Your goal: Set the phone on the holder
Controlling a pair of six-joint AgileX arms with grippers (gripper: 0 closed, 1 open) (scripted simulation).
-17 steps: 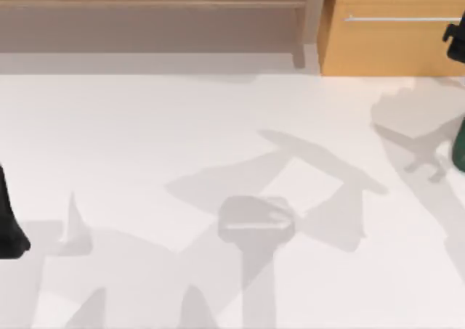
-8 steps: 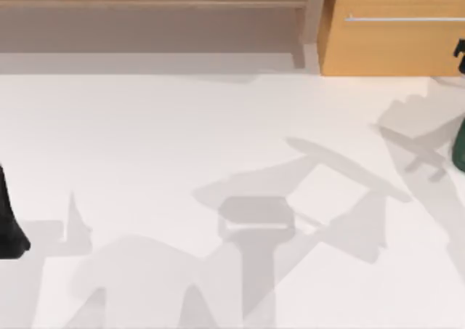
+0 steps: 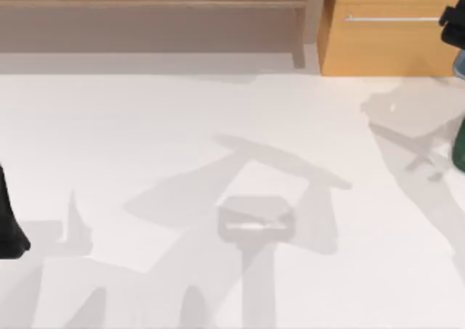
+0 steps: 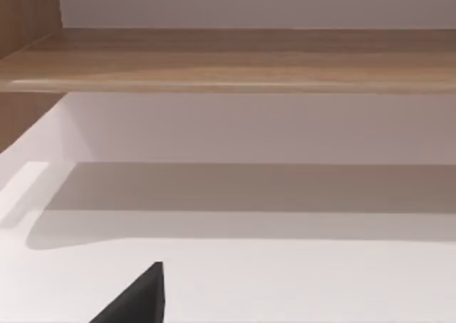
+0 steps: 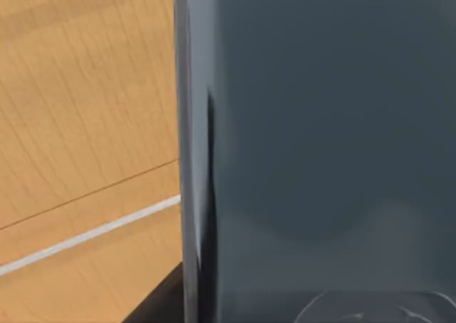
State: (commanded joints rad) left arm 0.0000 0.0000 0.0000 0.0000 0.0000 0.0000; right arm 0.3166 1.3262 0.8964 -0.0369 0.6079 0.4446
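- Spreading across the top view, the white table (image 3: 145,140) is crossed by grey shadows of the arms.
- Behind the table stands a long wooden shelf unit (image 3: 152,17); its open compartment holds nothing that can be made out from above. In the left wrist view its board (image 4: 235,59) runs across above the pale back wall.
- Beside the shelf, toward the table's right, stands an orange-brown wooden cabinet (image 3: 392,38) with a thin silvery handle (image 3: 396,18) across its closed front; what it holds cannot be told. The same wood grain with a pale line shows in the right wrist view (image 5: 85,123).
- A pale grey shadow lies on the table near the middle, with a bright gap across its top.
- The phone (image 5: 320,137), dark blue-grey with a thin silvery rim, stands very close before the right wrist camera.
- The right arm (image 3: 459,133) is at the table's right edge; whether its fingers are clamped on the phone cannot be told.
- The left arm (image 3: 9,227) is parked at the table's left edge, and the state of its fingers cannot be told either.
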